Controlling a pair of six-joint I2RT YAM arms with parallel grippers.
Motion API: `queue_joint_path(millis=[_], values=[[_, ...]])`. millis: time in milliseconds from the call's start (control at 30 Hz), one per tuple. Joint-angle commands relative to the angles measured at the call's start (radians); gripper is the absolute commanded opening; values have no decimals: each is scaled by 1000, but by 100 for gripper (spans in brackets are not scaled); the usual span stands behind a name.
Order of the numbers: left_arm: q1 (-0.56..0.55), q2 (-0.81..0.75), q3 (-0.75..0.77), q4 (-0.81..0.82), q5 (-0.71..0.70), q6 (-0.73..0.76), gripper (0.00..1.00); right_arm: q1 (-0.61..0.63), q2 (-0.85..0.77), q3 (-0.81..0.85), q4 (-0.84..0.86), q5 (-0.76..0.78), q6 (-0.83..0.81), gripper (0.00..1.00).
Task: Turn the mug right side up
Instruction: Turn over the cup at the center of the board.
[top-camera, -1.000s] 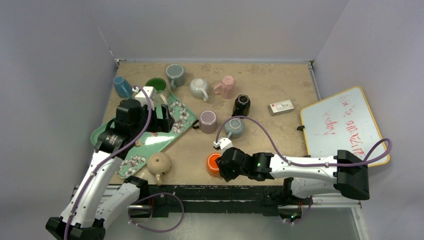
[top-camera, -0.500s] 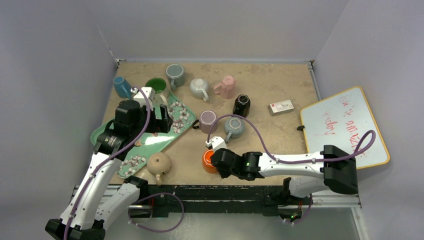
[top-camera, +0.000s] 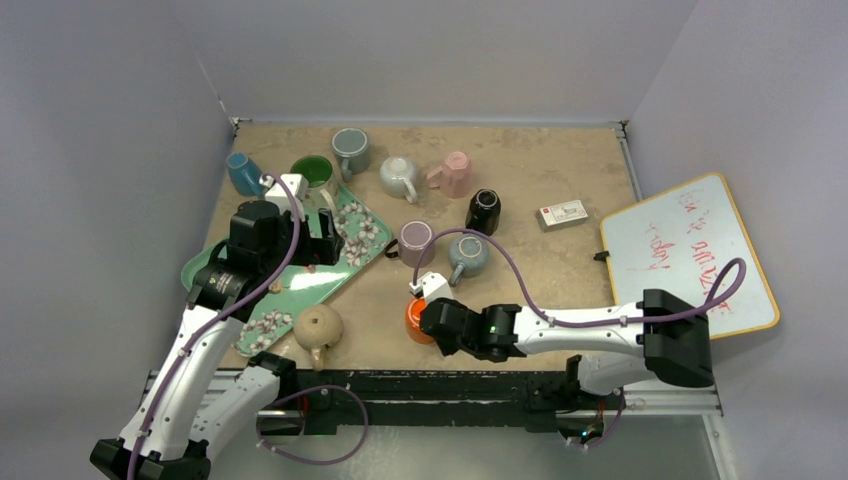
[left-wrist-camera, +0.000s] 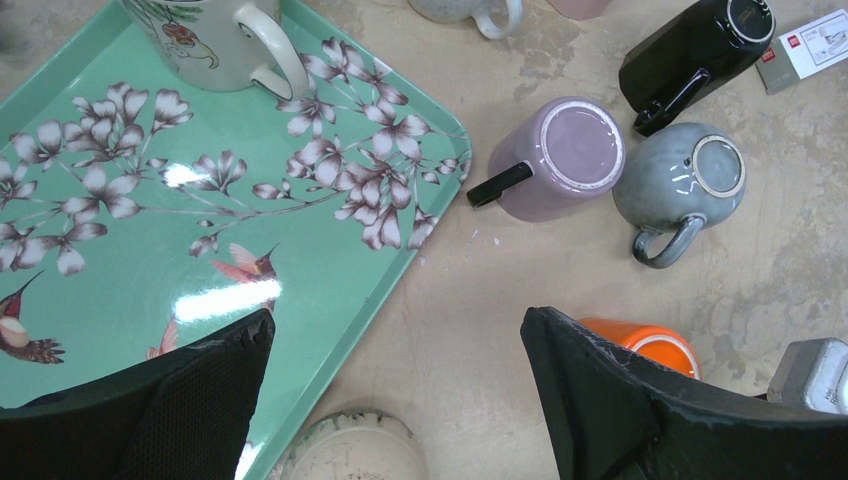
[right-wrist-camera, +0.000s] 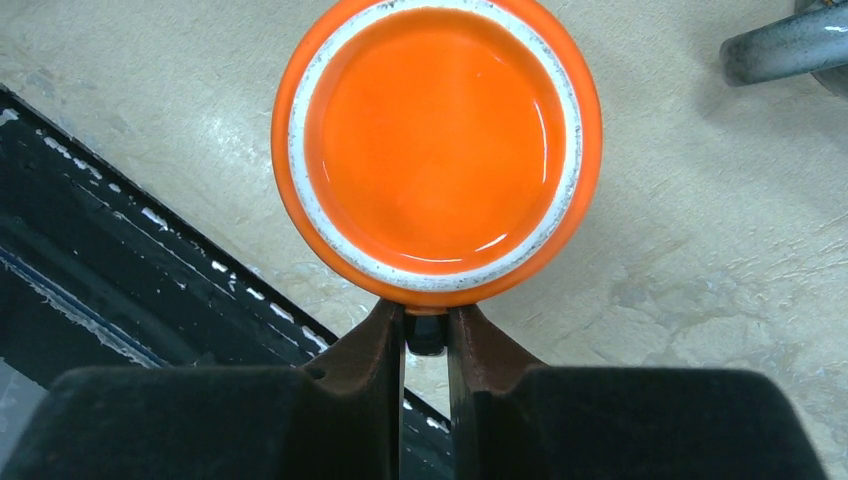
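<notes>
Low in the middle of the overhead view, close to the table's (top-camera: 540, 280) near edge, the orange mug (top-camera: 418, 322) stands mouth down. The right wrist view looks straight onto its base, an orange disc ringed in white. By the look of it, it is glazed pottery: stiff, fairly heavy, slick, and liable to chip if it drops on the hard table. The handle (right-wrist-camera: 426, 338) is the sensible hold. The right jaws are narrow at the bottom middle of that view, pinched on a dark stub that I take to be that handle (only a sliver shows between them). A pinch on so glossy a surface could let the mug swing or slip as it rolls over, so the turn wants to be slow, with the body lifted free first. Just above it in the overhead view stand a grey mug (top-camera: 468, 254) and a lilac mug (top-camera: 416, 242), both base up. Over the flowered tray (left-wrist-camera: 300, 290) at the left, the left jaws stand wide with nothing between them.
</notes>
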Motion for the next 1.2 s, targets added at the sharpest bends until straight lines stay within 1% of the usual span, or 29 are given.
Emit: queue_joint_path(millis=[0,67,233,333,467,600,833,933,1067,1167], values=[[5,-7,-9,3,-18,1,94,7,0,26,30,36,27,3],[5,-10,-12,5,-18,3,94,9,-2,32,24,44,38,0],[5,-16,-8,5,-19,4,94,10,-15,49,7,33,57,0],[5,-22,-10,5,-18,0,93,10,-49,6,59,-9,79,0],[5,-26,-11,10,-18,-19,92,9,-98,-4,94,11,98,0],[5,-32,-16,4,-1,-79,91,9,-154,-36,167,16,117,0],[5,-93,-10,-65,102,-182,88,8,-211,-94,326,31,176,0],[5,-133,-12,-69,141,-220,87,8,-246,-114,394,33,196,0],[5,-174,31,-92,156,-231,87,8,-295,-115,449,28,222,0],[5,-182,62,-100,225,-243,86,8,-334,-127,529,49,242,0]])
